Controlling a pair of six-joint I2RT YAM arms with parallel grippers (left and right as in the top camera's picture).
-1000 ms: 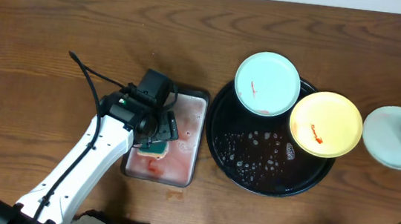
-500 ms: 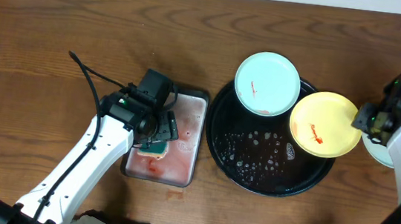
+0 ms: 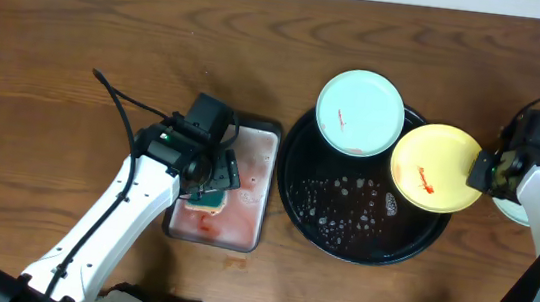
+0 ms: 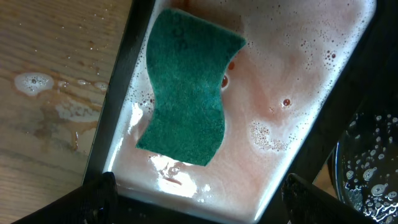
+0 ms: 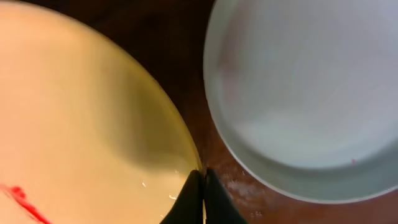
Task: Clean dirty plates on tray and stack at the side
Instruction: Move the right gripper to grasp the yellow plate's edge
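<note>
Your right gripper [image 3: 482,173] is pinching the rim of the round yellow plate [image 3: 434,168], which is lying red-smeared over the right edge of the large round black tray [image 3: 342,234]. Your left gripper [image 3: 217,178] is hovering, jaws spread, over the green sponge [image 4: 186,87] in the rectangular grey metal pan [image 3: 270,171].

Two mint-white plates [image 3: 359,112] [image 5: 298,93], one yellow plate [image 3: 434,168], one black tray [image 3: 336,240], one grey pan [image 3: 261,155], one green sponge [image 4: 186,87]
</note>
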